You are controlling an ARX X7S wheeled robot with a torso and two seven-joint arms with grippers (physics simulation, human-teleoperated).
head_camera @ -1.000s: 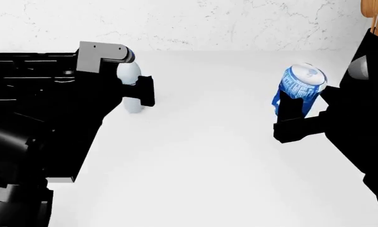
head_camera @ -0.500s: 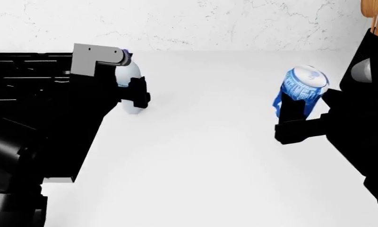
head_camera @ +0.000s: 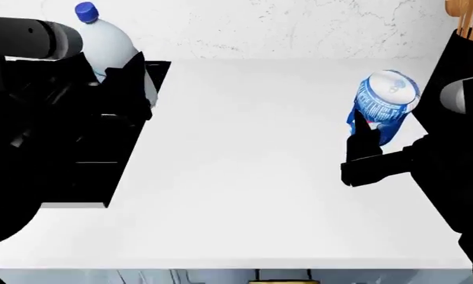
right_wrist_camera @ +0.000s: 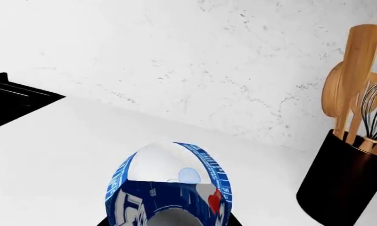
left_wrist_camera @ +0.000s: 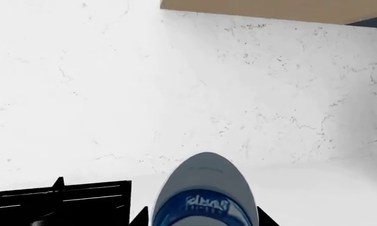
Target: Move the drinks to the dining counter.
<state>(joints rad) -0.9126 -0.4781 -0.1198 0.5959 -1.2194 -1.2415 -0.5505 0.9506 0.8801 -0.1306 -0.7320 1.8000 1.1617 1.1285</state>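
The clear water bottle [head_camera: 110, 47] with its blue cap [head_camera: 86, 10] is held tilted, up off the white worktop, at the head view's upper left. My left gripper [head_camera: 120, 74] is shut on its body. The left wrist view shows the bottle [left_wrist_camera: 204, 188] filling the gap of that gripper [left_wrist_camera: 204, 220]. On the right, the blue soda can [head_camera: 386, 97] leans in my right gripper [head_camera: 377, 127], which is shut on it. The can [right_wrist_camera: 169, 188] also sits between the jaws of the right gripper [right_wrist_camera: 169, 222] in the right wrist view. The dining counter is out of view.
A black gas stove [head_camera: 102, 177] takes up the worktop's left part under my left arm. A black holder [right_wrist_camera: 342, 183] with wooden spoons and a whisk stands at the back right by the marbled wall [head_camera: 284, 29]. The worktop's front edge [head_camera: 245, 263] shows.
The left gripper has lifted the water bottle up and to the left, off the worktop. The view has pulled back, so the front edge now shows. The can stays gripped.
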